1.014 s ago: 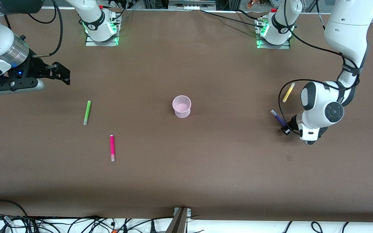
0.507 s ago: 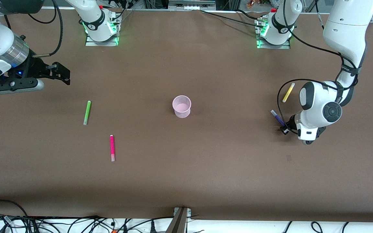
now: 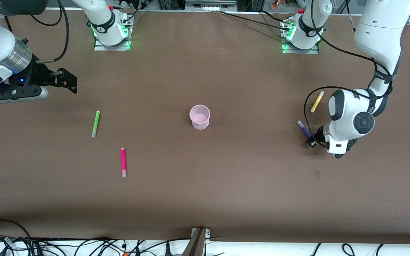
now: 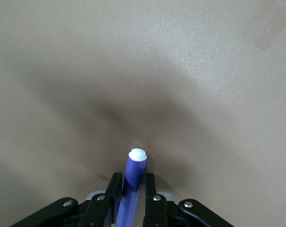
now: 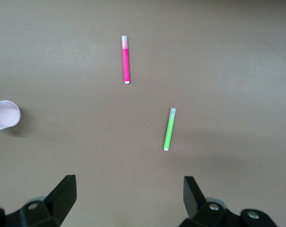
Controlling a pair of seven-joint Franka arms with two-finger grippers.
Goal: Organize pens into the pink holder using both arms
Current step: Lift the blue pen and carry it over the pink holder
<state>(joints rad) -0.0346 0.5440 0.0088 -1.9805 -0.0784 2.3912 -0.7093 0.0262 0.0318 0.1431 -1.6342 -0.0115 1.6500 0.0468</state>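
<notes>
Jaws of our left gripper [image 4: 132, 198] are closing around the purple pen [image 3: 305, 129] low over the tabletop [image 3: 247, 170] near the yellow pen [image 3: 317, 101]; our right gripper [image 5: 129, 196] waits, jaws apart, above the green pen [image 5: 169, 128].

The brown bench [image 3: 205, 199] carries the pink holder [image 3: 200, 116] at its middle. The green pen [image 3: 95, 123] and magenta pen [image 3: 123, 163] lie toward the right tool [image 3: 70, 82]. The yellow pen [image 3: 317, 101] lies just beside the left tool [image 3: 312, 143].
</notes>
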